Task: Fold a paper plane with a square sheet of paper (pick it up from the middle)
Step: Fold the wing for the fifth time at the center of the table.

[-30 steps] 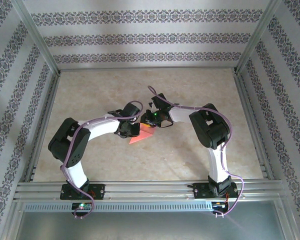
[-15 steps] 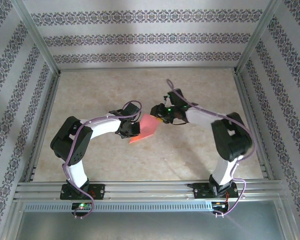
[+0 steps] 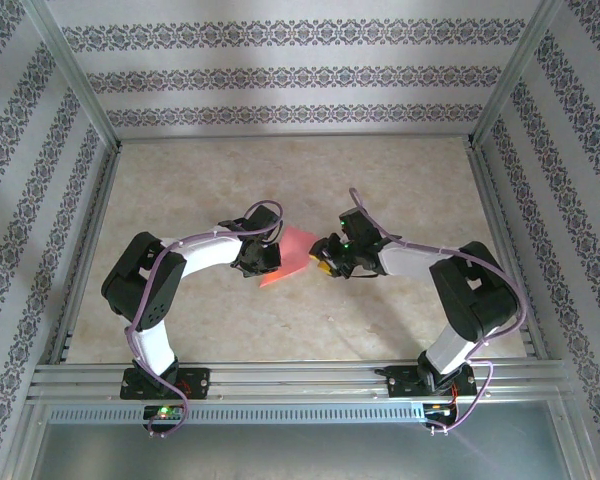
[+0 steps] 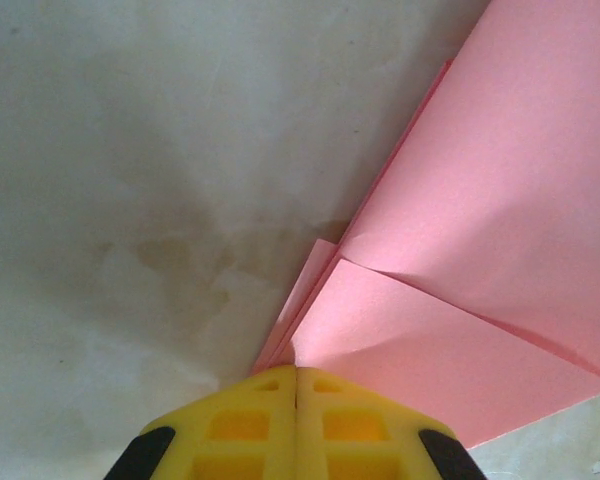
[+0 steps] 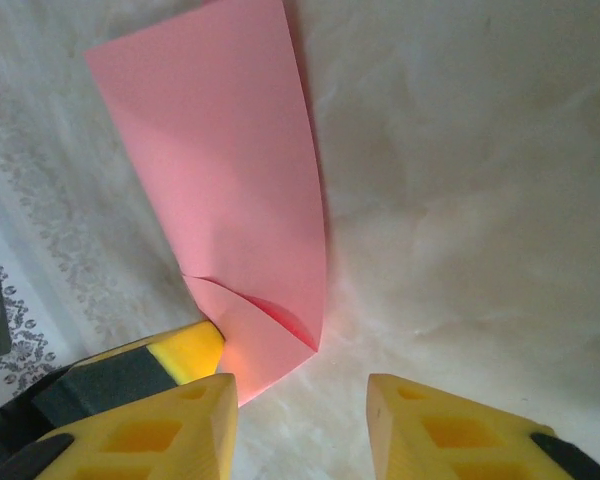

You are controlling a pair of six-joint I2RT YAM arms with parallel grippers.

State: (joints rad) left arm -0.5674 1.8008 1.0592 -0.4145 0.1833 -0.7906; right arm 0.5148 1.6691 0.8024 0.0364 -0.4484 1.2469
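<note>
Yellow-fingered left gripper (image 4: 296,372) is clenched on a folded corner of the square sheet of pink-red paper (image 4: 480,230), holding it low at the middle of the pale marbled table (image 3: 400,180). The right gripper (image 5: 300,385) stands released, jaws apart and empty, with the sheet's near corner just beside one finger. A second ago it was pressed in against the paper. It has since drawn back to the right, leaving one flap raised. Judgement: this fold is not yet creased flat.
</note>
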